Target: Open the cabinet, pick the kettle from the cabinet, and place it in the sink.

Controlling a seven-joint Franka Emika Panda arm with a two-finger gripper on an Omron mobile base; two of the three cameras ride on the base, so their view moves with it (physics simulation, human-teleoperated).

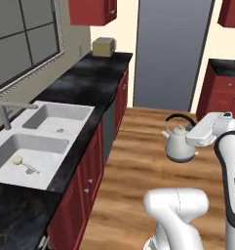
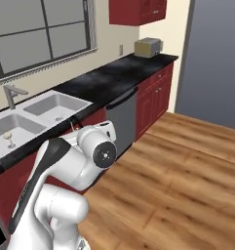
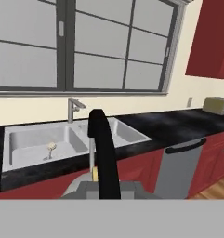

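Two rectangular bowls make up the light grey metal sink (image 1: 43, 128), set into the black stone counter (image 1: 89, 80) on the left of the left base view, under a dark-framed window (image 1: 21, 39). A grey faucet (image 1: 9, 111) stands at the sink's back edge between the bowls, and a small pale brush-like thing (image 1: 24, 164) lies in the nearer bowl. Farther along the counter sits a boxy beige toaster (image 1: 104, 47), below a dark red wall-hung cabinet (image 1: 92, 10). A grey dishwasher front (image 2: 123, 119) breaks the row of red base cupboards (image 1: 85, 183).

To the right, over the wooden floor (image 1: 138, 146), the small rounded silver-white kettle (image 1: 179, 144) hangs in the air, well apart from the sink and level with the counter edge. The gripper (image 1: 191, 139) is clenched on the kettle at its top, by the thin black arched handle (image 3: 104, 153). In the hand view that handle rises in the foreground, with the sink, faucet and window beyond it.
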